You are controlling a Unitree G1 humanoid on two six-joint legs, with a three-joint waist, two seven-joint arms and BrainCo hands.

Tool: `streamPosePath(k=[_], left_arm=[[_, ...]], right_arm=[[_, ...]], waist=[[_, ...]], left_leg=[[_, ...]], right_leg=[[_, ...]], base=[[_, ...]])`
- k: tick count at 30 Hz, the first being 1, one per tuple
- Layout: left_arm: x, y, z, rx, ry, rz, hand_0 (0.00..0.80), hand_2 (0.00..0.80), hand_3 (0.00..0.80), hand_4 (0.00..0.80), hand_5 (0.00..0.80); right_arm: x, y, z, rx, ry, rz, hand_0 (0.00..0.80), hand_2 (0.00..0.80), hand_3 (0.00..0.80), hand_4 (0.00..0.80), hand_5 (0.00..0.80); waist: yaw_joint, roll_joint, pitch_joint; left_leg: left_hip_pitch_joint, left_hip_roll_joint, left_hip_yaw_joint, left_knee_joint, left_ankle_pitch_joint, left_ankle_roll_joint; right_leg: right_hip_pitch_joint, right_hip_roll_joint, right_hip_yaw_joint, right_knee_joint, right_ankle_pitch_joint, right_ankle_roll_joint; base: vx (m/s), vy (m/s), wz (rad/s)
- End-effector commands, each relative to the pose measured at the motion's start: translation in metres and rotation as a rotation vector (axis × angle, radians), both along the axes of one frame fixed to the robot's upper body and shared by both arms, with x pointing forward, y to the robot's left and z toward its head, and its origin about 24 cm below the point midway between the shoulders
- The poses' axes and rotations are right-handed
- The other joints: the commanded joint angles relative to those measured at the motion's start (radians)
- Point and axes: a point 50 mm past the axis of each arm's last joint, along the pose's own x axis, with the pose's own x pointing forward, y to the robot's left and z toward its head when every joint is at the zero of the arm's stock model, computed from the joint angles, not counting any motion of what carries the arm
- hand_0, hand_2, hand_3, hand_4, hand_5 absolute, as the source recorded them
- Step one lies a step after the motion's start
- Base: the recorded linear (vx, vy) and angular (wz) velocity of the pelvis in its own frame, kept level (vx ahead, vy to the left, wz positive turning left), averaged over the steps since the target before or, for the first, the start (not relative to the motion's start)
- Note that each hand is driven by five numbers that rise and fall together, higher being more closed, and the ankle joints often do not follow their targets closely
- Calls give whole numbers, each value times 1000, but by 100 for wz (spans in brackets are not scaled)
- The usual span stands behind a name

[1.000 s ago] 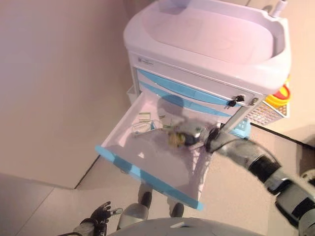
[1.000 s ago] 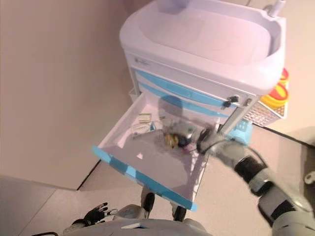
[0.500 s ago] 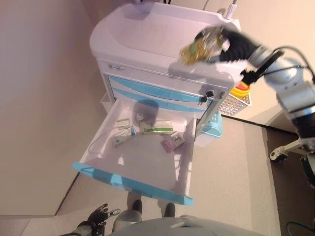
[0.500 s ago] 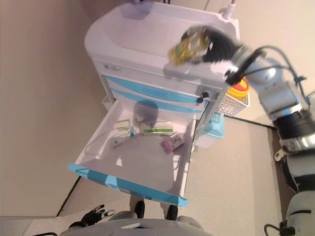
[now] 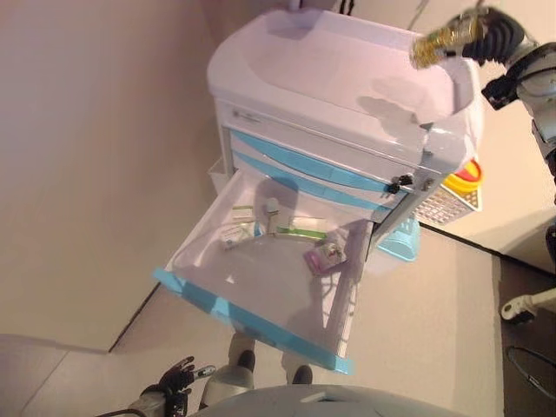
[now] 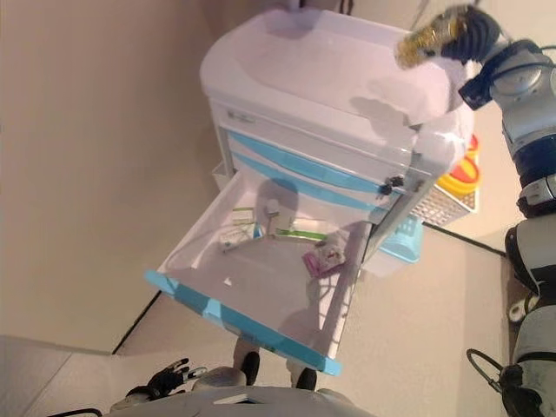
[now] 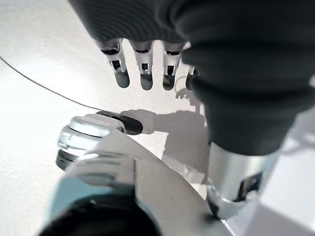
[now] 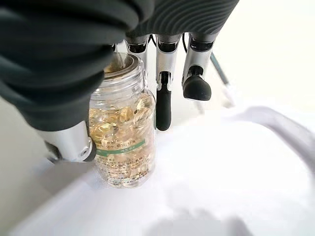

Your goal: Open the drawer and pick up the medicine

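Observation:
A white medical cart [image 5: 339,61] has its lowest blue-fronted drawer [image 5: 252,317] pulled open. In the drawer lie several small medicine boxes, among them a pink one [image 5: 323,258] and a green-and-white one [image 5: 300,230]. My right hand [image 5: 495,36] is shut on a clear bottle of yellow capsules [image 5: 445,39] and holds it above the right end of the cart's top. In the right wrist view the bottle [image 8: 123,142] sits between the thumb and the fingers [image 8: 165,98]. My left hand [image 5: 178,382] hangs low near the floor, its fingers [image 7: 142,73] relaxed and empty.
Two closed blue drawers [image 5: 304,161] sit above the open one. A white basket [image 5: 452,195] with a yellow and red container hangs on the cart's right side, with a light blue basket [image 5: 401,243] below it. A beige wall stands on the left.
My right hand has lifted the capsule bottle out of the drawer and up over the cart's top. The camera has shifted. The left hand has stayed low.

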Motion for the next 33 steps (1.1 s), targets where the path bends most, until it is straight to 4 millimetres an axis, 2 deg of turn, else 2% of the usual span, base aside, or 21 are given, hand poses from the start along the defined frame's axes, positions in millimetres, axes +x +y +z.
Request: streamPosePath(k=[1,8,13,14,15,21,33], left_arm=[[1,25,7,73,13,-13,0,0,0,0,0],[10,36,15,96,-45,-4,0,0,0,0,0],[14,41,20,107,-81,8,0,0,0,0,0],[15,42,20,110,-89,10,0,0,0,0,0],[16,42,21,111,-93,10,0,0,0,0,0],[21,44,24,115,-117,10,0,0,0,0,0],[18,42,23,109,-110,9,0,0,0,0,0]], right_arm=[[-15,1,70,-93,-122,-45,800,800,800,800,800],[-20,-19,66,-108,60,-161,800,800,800,800,800],[-24,-26,66,-98,104,-185,800,800,800,800,800],[-25,-28,67,-103,116,-188,753,753,753,753,753],[-25,-28,68,-110,109,-188,0,0,0,0,0],[-27,-27,77,-108,60,-179,0,0,0,0,0],[-40,-29,106,-76,-220,-219,0,0,0,0,0]], waist=[[41,-76,9],[66,-97,64],[69,-107,88],[70,-110,93],[70,-111,95],[69,-115,103],[58,-111,88]], left_leg=[[-21,-29,-24,2,-82,-16],[-61,-29,-47,1,-68,-9],[-77,-27,-48,1,-64,-7],[-79,-27,-49,1,-63,-7],[-80,-26,-48,1,-63,-7],[-83,-24,-40,1,-64,-5],[-65,-24,-22,1,-74,-4]], right_leg=[[36,-19,-9,16,-43,63],[6,-18,-23,19,-34,63],[-11,-17,-27,25,-31,64],[-14,-17,-27,26,-29,65],[-16,-18,-27,27,-29,65],[-23,-19,-27,30,-25,68],[-19,-19,-23,33,-22,76]], base=[[-22,-23,29],[-16,-18,16],[-18,-12,10],[-3,-8,4],[0,0,0],[0,0,0],[0,0,0]])
